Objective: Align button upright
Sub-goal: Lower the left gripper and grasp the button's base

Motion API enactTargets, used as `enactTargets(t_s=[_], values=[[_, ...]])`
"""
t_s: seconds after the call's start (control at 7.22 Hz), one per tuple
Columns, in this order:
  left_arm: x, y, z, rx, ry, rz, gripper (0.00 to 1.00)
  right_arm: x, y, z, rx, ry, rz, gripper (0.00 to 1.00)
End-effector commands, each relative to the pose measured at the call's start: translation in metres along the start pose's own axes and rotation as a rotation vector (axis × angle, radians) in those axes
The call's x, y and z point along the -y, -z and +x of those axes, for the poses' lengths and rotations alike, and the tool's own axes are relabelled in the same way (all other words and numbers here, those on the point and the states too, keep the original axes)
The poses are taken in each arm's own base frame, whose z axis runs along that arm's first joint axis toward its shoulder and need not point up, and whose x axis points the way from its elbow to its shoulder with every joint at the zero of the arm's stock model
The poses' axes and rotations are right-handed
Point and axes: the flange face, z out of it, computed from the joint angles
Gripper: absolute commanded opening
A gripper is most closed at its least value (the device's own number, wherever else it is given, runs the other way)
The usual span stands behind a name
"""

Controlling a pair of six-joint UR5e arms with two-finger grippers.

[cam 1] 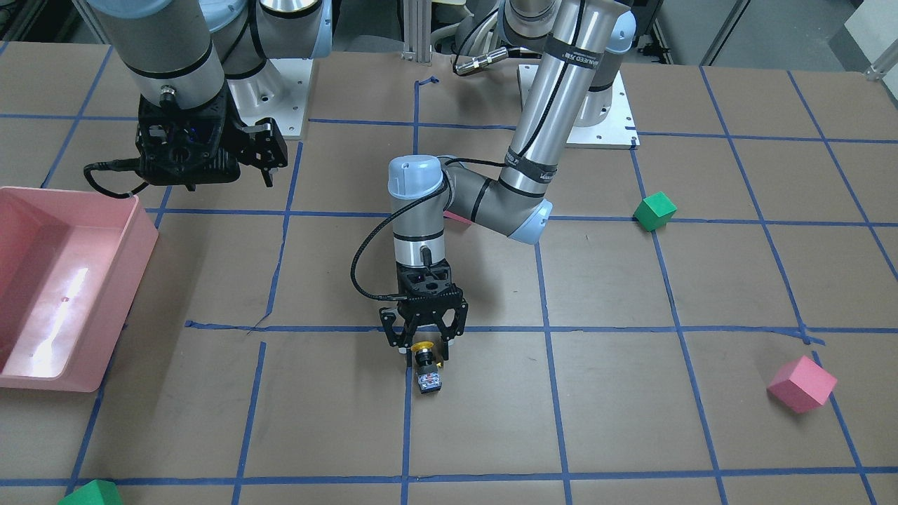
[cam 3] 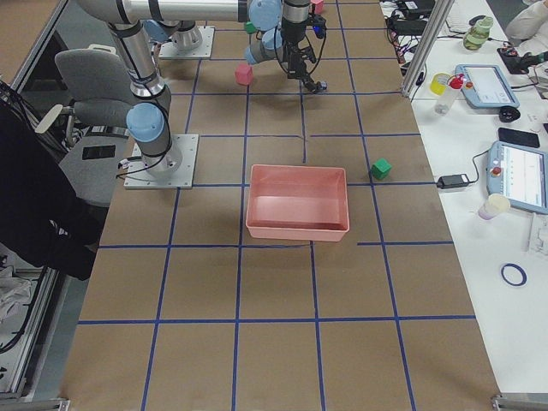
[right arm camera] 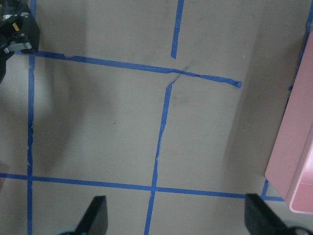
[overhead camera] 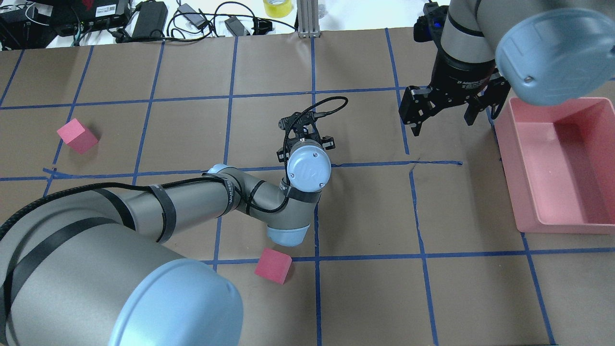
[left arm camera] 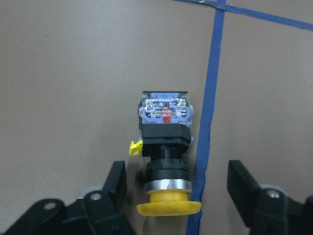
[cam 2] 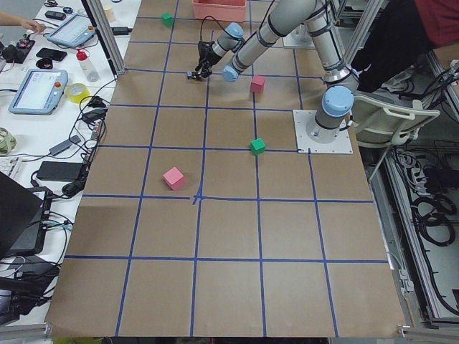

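Left gripper (cam 1: pixel 424 345): jaws partly open and closing, holding nothing. Its fingers straddle the cap end of the small push-button with a yellow mushroom cap, black body and grey terminal block (left arm camera: pixel 165 142). In the wrist view there's a clear gap on both sides, no contact. Fingertips look close to table level, but the angle is poor, so can't say for sure.

The button is lying on its side, not upright. The cap points toward the gripper and the terminal block away from it. It sits right beside a blue tape line (left arm camera: pixel 210 98), near the middle of the brown paper-covered table with a taped grid (cam 1: pixel 617 421).

Right gripper (overhead camera: pixel 443 122): jaws spread wide, nothing between them. It hovers above the table just beside the shallow pink plastic tray (overhead camera: pixel 567 228), well apart from the button.

Further out:
- a pink cube (overhead camera: pixel 273 265) by the left arm's elbow
- a green cube (cam 1: pixel 654 211) and a second pink cube (cam 1: pixel 802 384) out on the left arm's side
- another green cube (cam 1: pixel 91 493) at the table edge in front of the tray
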Motion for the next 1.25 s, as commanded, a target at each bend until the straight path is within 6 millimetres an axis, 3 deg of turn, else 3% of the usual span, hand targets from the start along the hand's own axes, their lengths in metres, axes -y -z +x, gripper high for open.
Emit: enactTargets(t_s=[0.0, 0.28, 0.42, 0.55, 0.69, 0.97, 1.11], values=[[-0.008, 0.0, -0.007, -0.011, 0.011, 0.035, 0.65, 0.0, 0.0, 0.001, -0.006, -0.001, -0.001, 1.0], [-0.007, -0.004, -0.004, -0.021, 0.02, 0.051, 0.64, 0.0, -0.001, 0.001, -0.009, -0.001, -0.005, 1.0], [-0.01, -0.006, -0.005, -0.018, 0.018, 0.046, 0.52, 0.001, -0.002, 0.001, -0.009, -0.001, -0.006, 1.0], [-0.009, -0.005, -0.005, -0.02, 0.02, 0.048, 0.22, 0.0, -0.001, 0.001, -0.009, -0.001, -0.005, 1.0], [-0.008, -0.003, -0.005, -0.023, 0.021, 0.05, 0.0, 0.001, -0.002, 0.001, -0.007, -0.001, -0.006, 1.0], [0.016, 0.019, 0.002, -0.053, -0.002, 0.08, 0.0, 0.001, -0.002, 0.001, -0.007, -0.001, -0.006, 1.0], [0.037, 0.029, 0.0, -0.025, -0.038, 0.049, 0.0, 0.001, -0.002, 0.001, -0.007, -0.001, -0.006, 1.0]])
